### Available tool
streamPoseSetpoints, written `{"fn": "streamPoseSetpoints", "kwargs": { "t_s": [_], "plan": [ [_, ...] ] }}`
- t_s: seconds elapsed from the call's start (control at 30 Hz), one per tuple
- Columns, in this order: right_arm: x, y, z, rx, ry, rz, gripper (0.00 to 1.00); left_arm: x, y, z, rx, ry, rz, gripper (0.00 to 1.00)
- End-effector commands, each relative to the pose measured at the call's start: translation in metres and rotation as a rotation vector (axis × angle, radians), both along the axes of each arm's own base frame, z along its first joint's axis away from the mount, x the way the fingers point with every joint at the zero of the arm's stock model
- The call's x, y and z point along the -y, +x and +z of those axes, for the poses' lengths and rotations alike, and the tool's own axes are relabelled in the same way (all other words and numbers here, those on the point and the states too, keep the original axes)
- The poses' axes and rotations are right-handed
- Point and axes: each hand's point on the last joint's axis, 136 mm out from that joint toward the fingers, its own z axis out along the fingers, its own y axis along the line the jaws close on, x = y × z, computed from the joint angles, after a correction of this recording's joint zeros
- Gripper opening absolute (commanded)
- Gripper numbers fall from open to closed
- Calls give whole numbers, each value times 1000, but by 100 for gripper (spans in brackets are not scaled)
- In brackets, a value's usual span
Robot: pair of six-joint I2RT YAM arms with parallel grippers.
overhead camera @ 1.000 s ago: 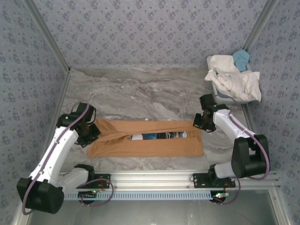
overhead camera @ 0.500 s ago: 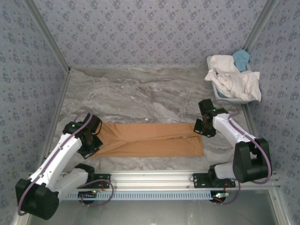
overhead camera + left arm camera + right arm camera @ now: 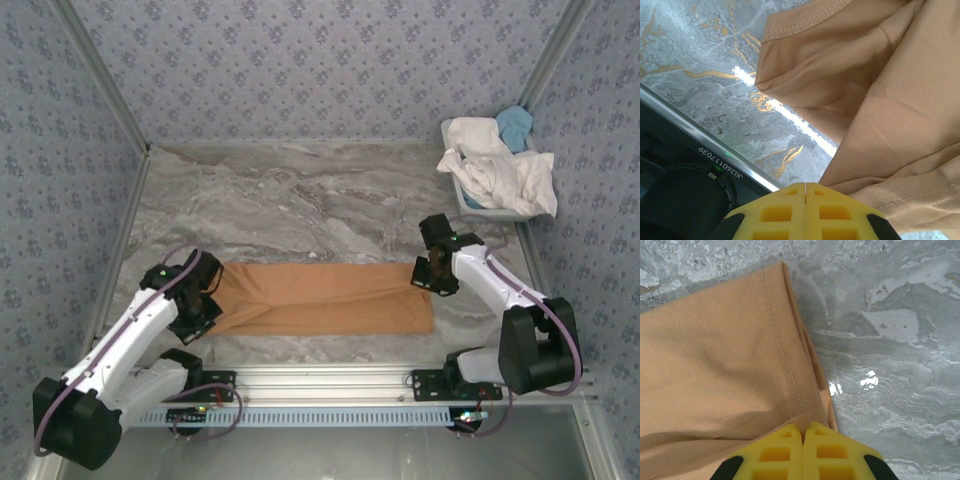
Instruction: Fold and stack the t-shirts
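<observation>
Tan-orange t-shirt (image 3: 330, 298) flatter than before (one long band), ends pinched in left tool (image 3: 805, 186) and right tool (image 3: 803, 429).

Marble table (image 3: 300, 190) bears tan t-shirt (image 3: 320, 298), pale blue tub (image 3: 487, 213).

tan-orange t-shirt (image 3: 330, 298) lies flat, folded into a long band along the table's (image 3: 300, 200) near edge; white t-shirts (image 3: 500, 165) and a light blue one (image 3: 515, 122) heaped, crumpled, at the far right corner
</observation>
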Motion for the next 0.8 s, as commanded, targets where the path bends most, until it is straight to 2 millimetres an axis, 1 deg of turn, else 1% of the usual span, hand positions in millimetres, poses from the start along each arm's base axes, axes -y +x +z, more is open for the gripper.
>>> {"fn": "streamPoseSetpoints", "kwargs": {
  "t_s": [0.0,0.07,0.13,0.23,0.3,0.4,0.43,0.5,0.57,0.6,0.63,0.7,0.77],
  "plan": [
    [5,-11,0,-20,-32,-15,3,0,-2,-4,-4,8,12,0],
    [5,-14,0,-23,-36,-12,5,-1,0,-4,-5,14,13,0],
    [7,-17,-1,-31,-47,-17,12,-2,1,-3,0,26,10,0],
    [9,-24,1,-43,-49,-34,27,-4,3,-1,6,41,13,0],
    [12,-23,7,-20,-53,-46,35,-4,4,1,14,42,8,0],
    [12,-17,16,19,-48,-58,38,-1,8,4,32,30,5,0],
    [11,-15,18,27,-41,-62,38,0,10,7,44,21,1,3],
    [9,-9,21,43,-19,-69,37,3,17,15,73,10,-3,26],
    [6,-3,22,58,0,-76,32,3,27,27,114,19,-7,40],
    [5,0,23,67,12,-83,30,3,35,35,140,24,-16,45],
    [4,3,23,75,27,-92,29,3,42,42,156,24,-19,48],
    [0,11,23,99,72,-103,29,4,64,52,182,-1,-23,52],
    [-5,17,21,103,98,-103,30,2,87,56,198,-43,1,52]
  ]
}}
